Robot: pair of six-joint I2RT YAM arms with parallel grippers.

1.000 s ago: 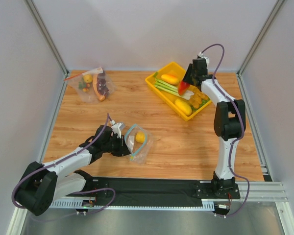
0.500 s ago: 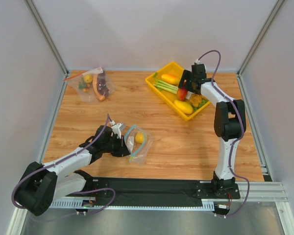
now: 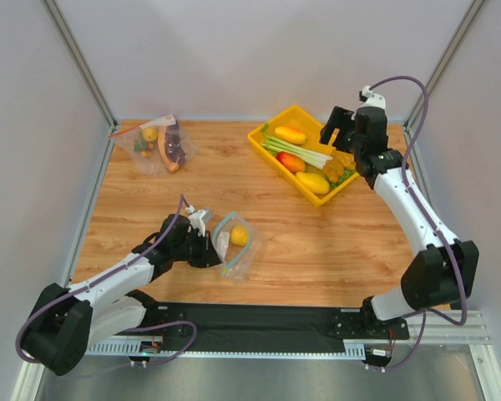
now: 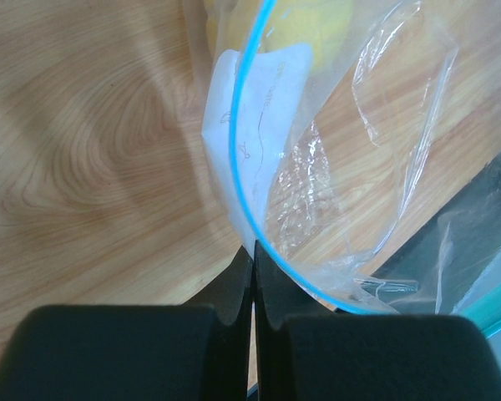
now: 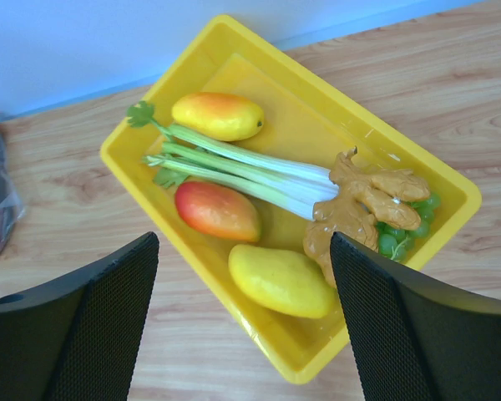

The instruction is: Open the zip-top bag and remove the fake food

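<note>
Now: left gripper [image 4: 252, 251] pinched shut on bag [image 3: 234, 247] edge, lower middle | right gripper [image 3: 340, 134] wide open, empty, over yellow tray [image 5: 351, 104], upper right

Clear crinkly zip-top bag [image 3: 232, 252], blue strip curved, lay flat well apart from yellow tray [image 5: 163, 83], round yellow piece [image 3: 239, 236] inside; other fake food [image 5: 217, 210] lay in tray.

A wooden desk [image 3: 317, 242] carried a yellow tray [image 5: 292, 117] toward its far right. In the tray a long green-white leek [image 5: 234, 159] lay slantwise. At the far left corner lay a clear bag with a red-orange strip [image 3: 154, 144], well apart from the tray. It held a dark purple piece [image 3: 175, 144] with an orange crescent. A black mat [image 3: 259, 317] ran along the near edge.
</note>
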